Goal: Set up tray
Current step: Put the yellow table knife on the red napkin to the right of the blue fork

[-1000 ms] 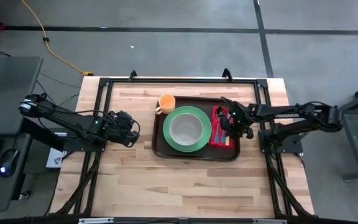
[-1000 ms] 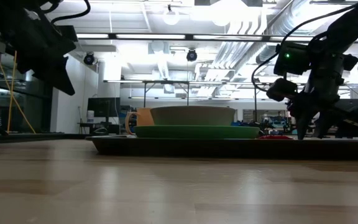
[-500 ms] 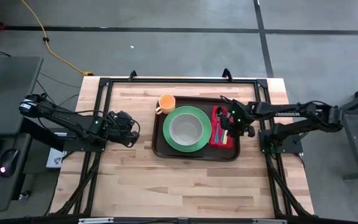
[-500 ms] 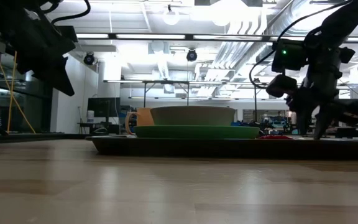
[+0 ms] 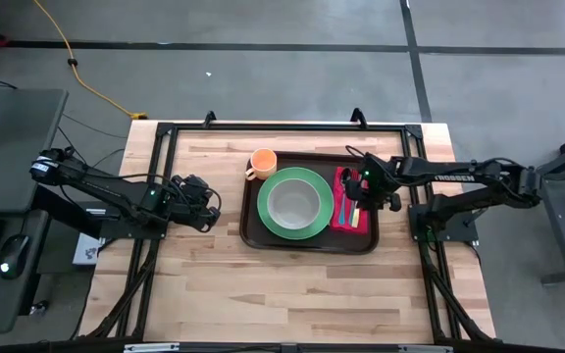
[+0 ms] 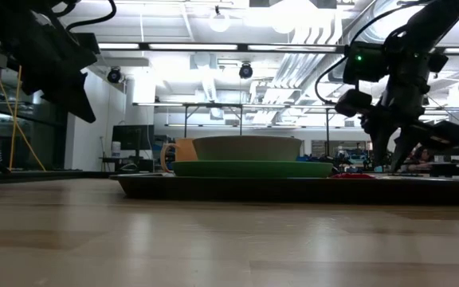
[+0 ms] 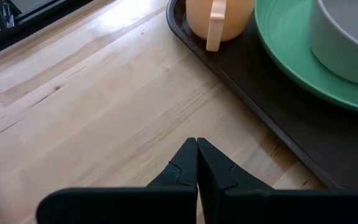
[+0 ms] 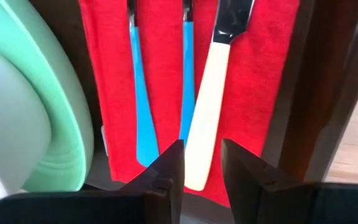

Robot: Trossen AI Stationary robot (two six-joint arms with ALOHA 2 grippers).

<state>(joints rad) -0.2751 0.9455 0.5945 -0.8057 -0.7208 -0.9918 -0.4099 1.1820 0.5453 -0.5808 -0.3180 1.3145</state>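
High view: cup (image 5: 263, 162), plate (image 5: 295, 203), napkin (image 5: 349, 199) fill tray (image 5: 253, 238).

A green plate (image 5: 295, 203) carries a pale grey bowl (image 5: 293, 201). An orange mug (image 5: 262, 163) stands just beside the plate. On a red napkin (image 5: 349, 200) lie two blue-handled utensils (image 8: 143, 99) and a cream-handled knife (image 8: 209, 93). All sit above a wooden counter (image 5: 214, 275).
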